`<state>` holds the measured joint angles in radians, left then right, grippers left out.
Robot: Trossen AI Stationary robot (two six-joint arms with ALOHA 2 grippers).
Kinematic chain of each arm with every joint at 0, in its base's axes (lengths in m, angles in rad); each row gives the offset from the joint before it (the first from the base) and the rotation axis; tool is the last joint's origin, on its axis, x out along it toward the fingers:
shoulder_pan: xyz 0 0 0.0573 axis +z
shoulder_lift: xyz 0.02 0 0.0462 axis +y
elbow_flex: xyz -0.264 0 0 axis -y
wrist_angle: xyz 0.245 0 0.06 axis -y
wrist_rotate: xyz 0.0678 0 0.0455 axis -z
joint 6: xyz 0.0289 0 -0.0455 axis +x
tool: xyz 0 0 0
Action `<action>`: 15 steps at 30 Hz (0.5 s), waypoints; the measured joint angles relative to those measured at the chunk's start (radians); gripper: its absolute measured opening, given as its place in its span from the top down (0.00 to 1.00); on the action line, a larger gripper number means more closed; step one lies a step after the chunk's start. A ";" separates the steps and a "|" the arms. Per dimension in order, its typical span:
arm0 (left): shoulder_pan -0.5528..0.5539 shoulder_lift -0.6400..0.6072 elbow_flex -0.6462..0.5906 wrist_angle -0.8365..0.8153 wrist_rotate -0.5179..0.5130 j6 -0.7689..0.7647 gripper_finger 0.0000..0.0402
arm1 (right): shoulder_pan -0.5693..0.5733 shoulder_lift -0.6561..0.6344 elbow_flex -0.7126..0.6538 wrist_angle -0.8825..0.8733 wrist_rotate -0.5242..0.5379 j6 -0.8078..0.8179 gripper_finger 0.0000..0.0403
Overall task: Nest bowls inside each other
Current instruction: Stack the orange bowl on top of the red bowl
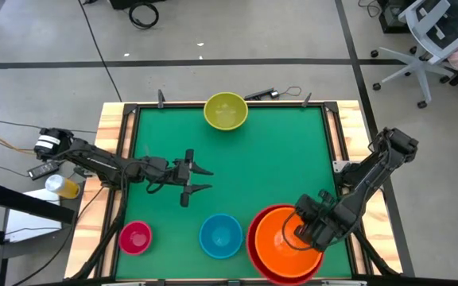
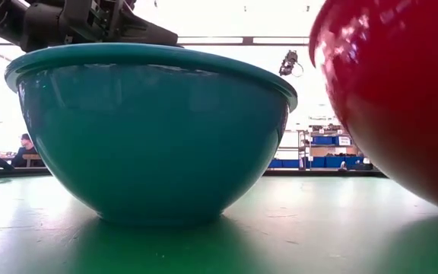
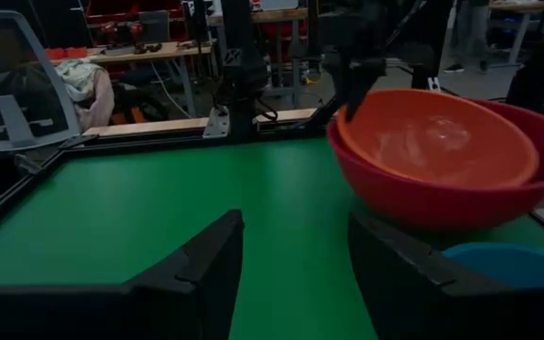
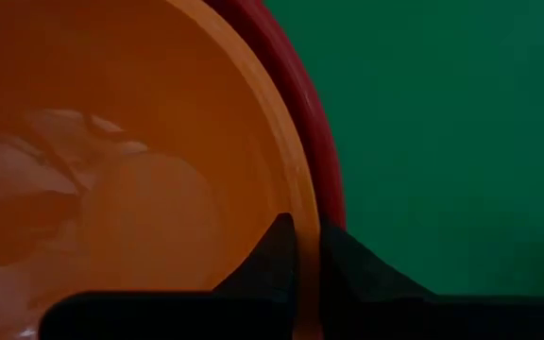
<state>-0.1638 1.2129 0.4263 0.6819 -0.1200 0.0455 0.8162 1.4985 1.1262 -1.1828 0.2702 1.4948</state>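
Near the table's front right, the orange bowl (image 1: 277, 242) lies tilted inside the big red bowl (image 1: 254, 246). My right gripper (image 1: 302, 226) is shut on its rim. The blue bowl (image 1: 220, 236) and the small pink bowl (image 1: 135, 237) stand on their bases along the near edge. At the far edge stands the yellow-green bowl (image 1: 226, 110). Over the mat's left middle, my left gripper (image 1: 201, 179) hovers open and level with nothing between its fingers. My right gripper pinches the orange bowl's rim (image 4: 307, 222) on its far right side, one finger inside the bowl (image 4: 277, 250) and one outside (image 4: 348, 257). The fingers come steeply from above. The bowl sits tilted within the red bowl, its held side higher.
A black frame (image 1: 111, 151) borders the green mat. A dark tool and cable (image 1: 262, 94) lie at the far edge. A yellow cup (image 1: 64, 187) stands off the table at left. Open mat lies in the middle (image 1: 269, 159).
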 joint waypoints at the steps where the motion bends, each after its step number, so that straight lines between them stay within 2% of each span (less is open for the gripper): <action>1: 0.000 0.000 0.000 0.000 0.000 0.000 0.52 | 0.001 -0.002 0.000 -0.030 -0.012 0.013 0.93; 6: 0.000 0.000 0.000 -0.001 -0.001 0.000 0.52 | 0.019 -0.017 0.000 -0.133 -0.066 0.077 0.93; 10: 0.000 0.000 0.000 -0.002 -0.001 -0.004 0.52 | 0.027 -0.023 0.000 -0.141 -0.082 0.109 0.92; 15: 0.000 0.000 0.000 -0.007 -0.018 -0.008 0.52 | 0.027 -0.019 -0.002 -0.147 -0.082 0.104 0.82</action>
<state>-0.1638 1.2129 0.4263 0.6751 -0.1381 0.0376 0.8435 1.4792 1.1239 -1.3295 0.1884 1.5989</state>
